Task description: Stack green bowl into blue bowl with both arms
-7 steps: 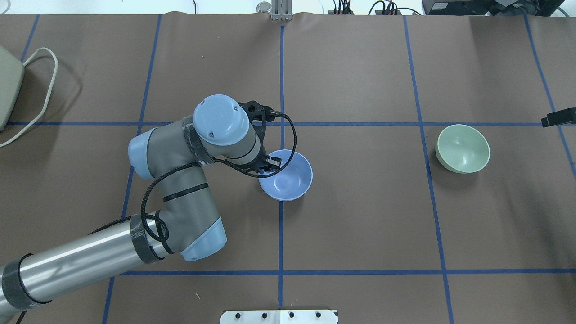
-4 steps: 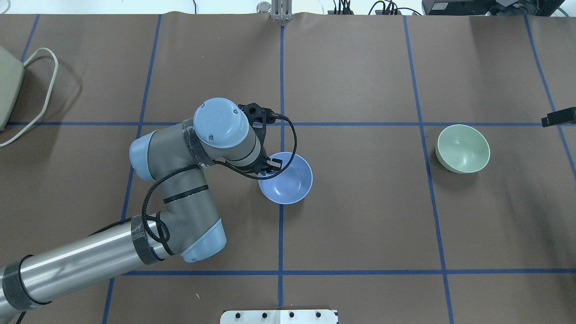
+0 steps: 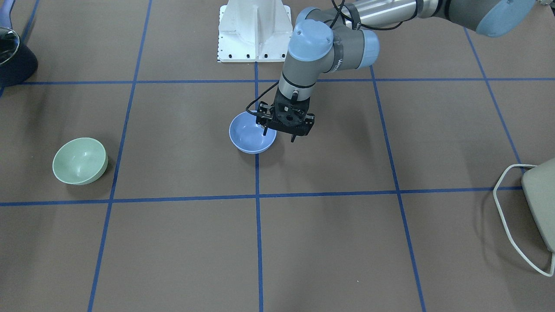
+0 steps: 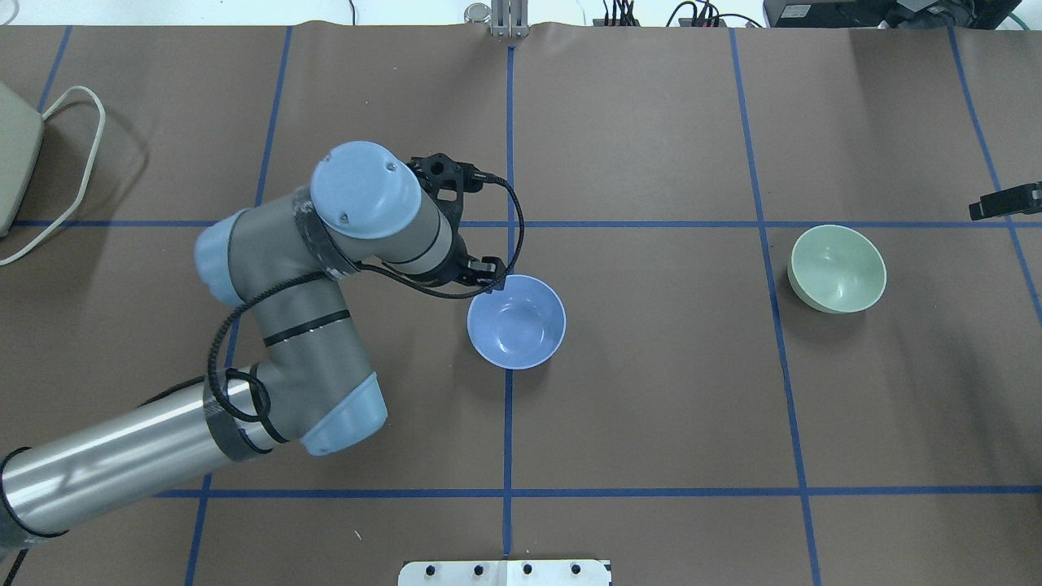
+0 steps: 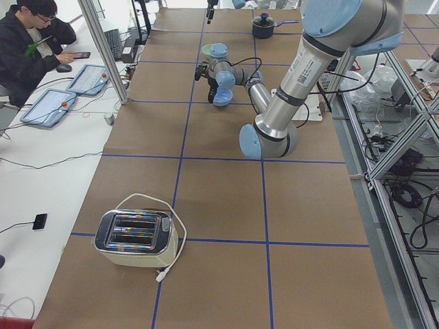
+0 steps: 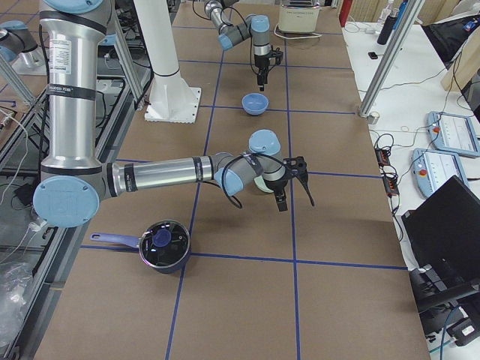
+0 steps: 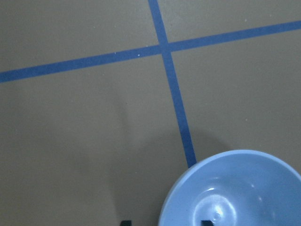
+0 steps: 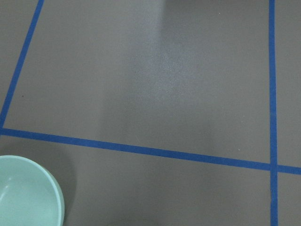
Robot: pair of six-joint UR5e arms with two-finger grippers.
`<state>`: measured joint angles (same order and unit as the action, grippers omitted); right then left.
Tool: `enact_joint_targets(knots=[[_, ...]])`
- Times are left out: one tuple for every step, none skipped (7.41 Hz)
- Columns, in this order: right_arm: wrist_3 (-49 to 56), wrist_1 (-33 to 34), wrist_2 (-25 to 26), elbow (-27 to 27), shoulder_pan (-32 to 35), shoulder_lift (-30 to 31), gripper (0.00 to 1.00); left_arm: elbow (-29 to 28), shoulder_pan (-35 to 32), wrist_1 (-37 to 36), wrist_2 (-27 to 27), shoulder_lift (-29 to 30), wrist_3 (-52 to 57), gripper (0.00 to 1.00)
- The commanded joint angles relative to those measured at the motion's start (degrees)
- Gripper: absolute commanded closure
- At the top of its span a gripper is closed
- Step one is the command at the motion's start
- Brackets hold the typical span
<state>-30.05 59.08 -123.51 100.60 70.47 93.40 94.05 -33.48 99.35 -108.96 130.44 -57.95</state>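
Observation:
The blue bowl (image 4: 516,321) stands upright at the table's middle, also in the front view (image 3: 251,138) and the left wrist view (image 7: 235,188). My left gripper (image 3: 279,135) is open and empty, raised just above the bowl's rim on its left side, one finger over the rim and one outside. The green bowl (image 4: 837,268) stands upright far to the right, also in the front view (image 3: 80,160) and the right wrist view (image 8: 23,193). My right gripper (image 6: 295,201) hovers beside the green bowl with its fingers apart; only its tip (image 4: 1005,203) shows overhead.
A toaster (image 5: 135,238) with a white cord sits at the table's left end. A dark pot (image 6: 163,246) with a lid sits at the right end. The white robot base (image 3: 256,30) stands at the near edge. Blue tape lines cross the brown table cover.
My left gripper has lifted off the blue bowl's rim and opened. The blue bowl stays put. The right gripper's tip has edged inward.

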Motion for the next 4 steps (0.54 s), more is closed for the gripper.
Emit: enact_joint_targets(knots=[[-0.01,-5.33,-0.23,-0.05,-0.5,-1.99,0.0,10.22,-8.67,-9.65,-5.72,-5.68,10.16,0.02],[-0.18,-8.77,-0.41,-0.4,-1.55,-1.21,0.0,14.02,-14.45,-12.75,-8.35,-9.64,18.41,0.02],[-0.1,-8.89,-0.15,-0.49,-2.86,-0.85,0.0,14.67,-21.3,-13.39,-12.12,-14.29,27.97,0.02],[-0.18,-8.72,-0.06,-0.49,-3.83,-0.76,0.01,14.24,-29.29,-13.57,-14.59,-18.6,40.51,0.02]])
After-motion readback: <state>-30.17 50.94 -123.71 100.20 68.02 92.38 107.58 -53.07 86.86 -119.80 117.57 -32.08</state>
